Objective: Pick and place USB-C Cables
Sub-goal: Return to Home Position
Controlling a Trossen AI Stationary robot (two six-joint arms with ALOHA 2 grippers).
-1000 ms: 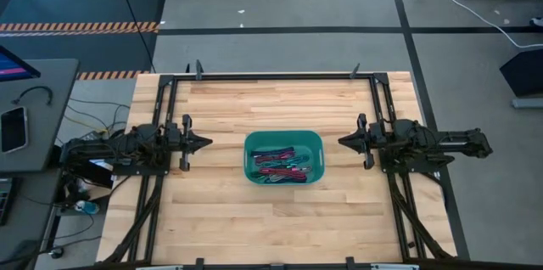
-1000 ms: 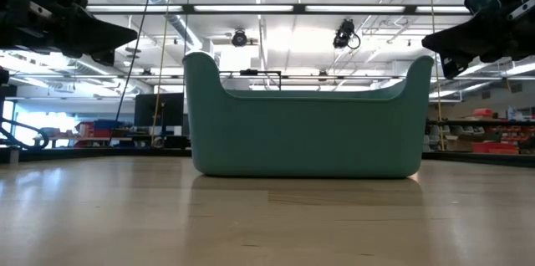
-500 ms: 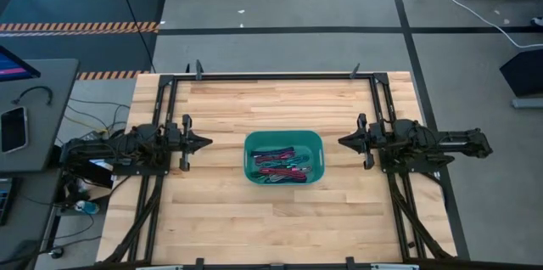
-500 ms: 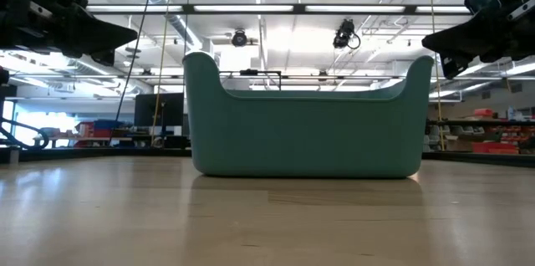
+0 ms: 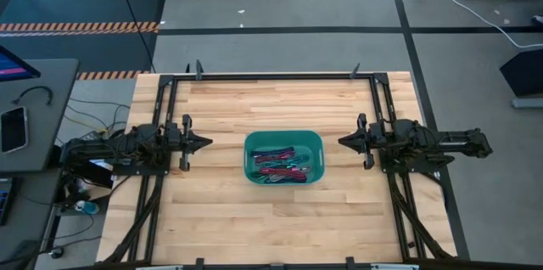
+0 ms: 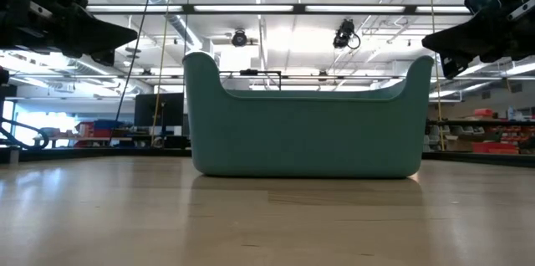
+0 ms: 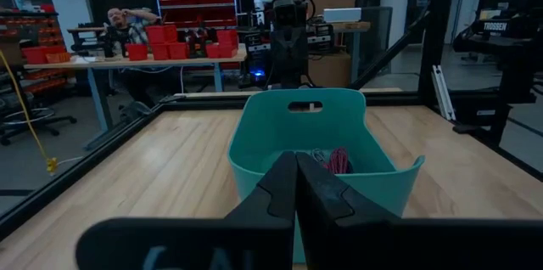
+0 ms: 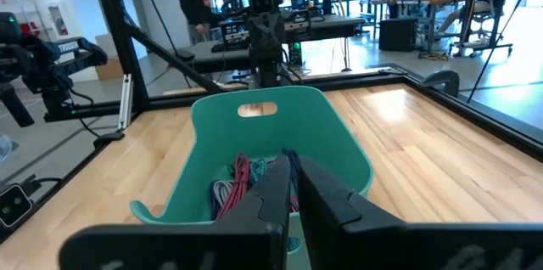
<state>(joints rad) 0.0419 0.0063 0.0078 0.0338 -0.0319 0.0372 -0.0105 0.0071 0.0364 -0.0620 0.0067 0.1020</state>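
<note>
The pale wooden plank tabletop (image 6: 267, 216) fills the foreground. At its middle stands the teal plastic bin (image 5: 249, 158) with a handle slot in its end wall. Inside it lie the coiled USB-C cables (image 5: 282, 165), pink, blue and perhaps grey, too tangled to count. The left gripper (image 5: 206, 143) hovers near the bin's left wall without touching it, its fingers (image 7: 276, 189) pressed together. The right gripper (image 5: 342, 141) mirrors it on the other side, fingers (image 8: 273, 189) likewise together. Beyond the table a seated person (image 7: 127, 28) is at a bench with red crates (image 7: 182, 49).
</note>
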